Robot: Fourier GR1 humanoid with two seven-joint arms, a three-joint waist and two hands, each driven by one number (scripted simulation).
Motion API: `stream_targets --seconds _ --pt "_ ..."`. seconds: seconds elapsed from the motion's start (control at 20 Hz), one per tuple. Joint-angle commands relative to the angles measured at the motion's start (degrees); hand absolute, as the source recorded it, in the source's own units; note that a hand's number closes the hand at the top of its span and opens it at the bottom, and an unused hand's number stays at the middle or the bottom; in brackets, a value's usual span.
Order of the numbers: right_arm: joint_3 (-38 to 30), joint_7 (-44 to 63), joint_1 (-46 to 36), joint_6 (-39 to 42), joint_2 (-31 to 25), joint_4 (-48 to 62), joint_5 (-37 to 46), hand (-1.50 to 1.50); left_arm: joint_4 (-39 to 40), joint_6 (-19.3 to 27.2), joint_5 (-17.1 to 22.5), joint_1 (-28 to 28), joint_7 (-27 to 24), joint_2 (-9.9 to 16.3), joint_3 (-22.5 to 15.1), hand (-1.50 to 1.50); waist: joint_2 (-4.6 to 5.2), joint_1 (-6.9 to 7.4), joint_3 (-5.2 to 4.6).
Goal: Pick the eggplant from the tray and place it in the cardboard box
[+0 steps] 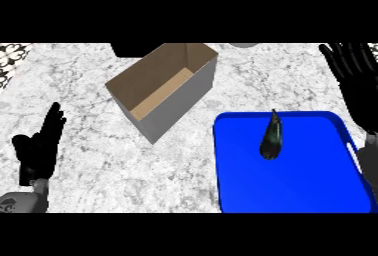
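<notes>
Marble counter [88,165] — one eggplant [271,137], one tray [295,185], one box [166,85]

There is only one camera, and it is sitting up where the robot's head is, looking steeply down at the counter [88,165] from above, so no second view is sharing anything with it. It is facing away from the robot toward 12 o'clock, with the arms coming in from the 6 o'clock edge: the left hand [38,147] is showing at 8 o'clock and the right hand [354,75] at 2 o'clock. It is hanging near enough that the cardboard box [166,87] at 11 o'clock and the blue tray [244,195] at 4 o'clock are filling a good part of the view.
</notes>
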Motion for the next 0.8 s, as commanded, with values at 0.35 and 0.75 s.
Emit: stream_targets --seconds 0.35,0.75 --pt "3.09 9.59 14.38 -24.13 -4.09 12.95 23.49 -1.5 -5.99 -7.62 -2.54 -5.61 -2.53 -1.21 -8.5 0.0 4.0 -4.9 -0.03" --pt "14.69 22.96 20.18 -42.5 -4.59 18.11 50.03 -1.5 -8.61 -11.26 -3.41 -8.3 -0.07 -2.59 -13.8 0.0 1.92 0.08 0.8"
